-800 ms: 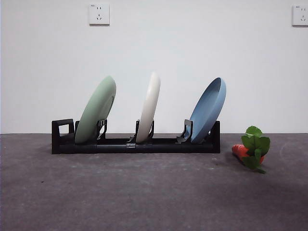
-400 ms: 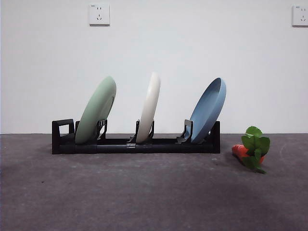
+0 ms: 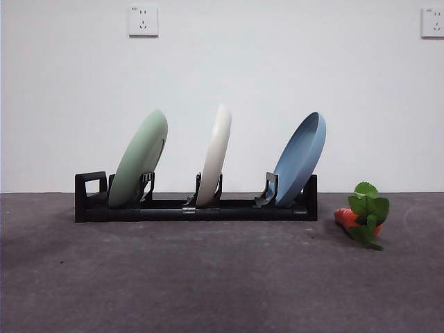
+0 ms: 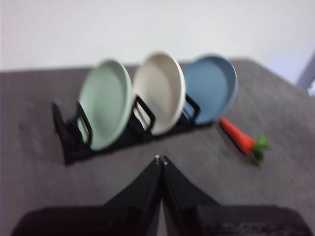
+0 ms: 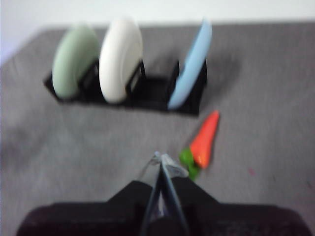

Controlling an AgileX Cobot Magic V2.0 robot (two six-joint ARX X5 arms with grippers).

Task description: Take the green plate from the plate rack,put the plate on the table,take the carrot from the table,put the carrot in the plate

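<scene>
On the dark grey table [image 3: 208,277], the long black plastic plate rack [image 3: 194,208] holds the pale sage green plate [image 3: 139,159] tilted in its leftmost slot. The stubby orange carrot [image 3: 361,216] lies toward the table's right edge. The left end effector [image 4: 161,160] and right end effector [image 5: 160,160] hover clenched, empty.

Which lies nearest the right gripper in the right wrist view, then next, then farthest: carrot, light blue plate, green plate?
Right gripper, jaws together:
1. Carrot, on the table just past the jaws, outside the rack.
2. Light blue plate, in the rack end nearest the carrot.
3. Green plate, at the rack's far end.
</scene>
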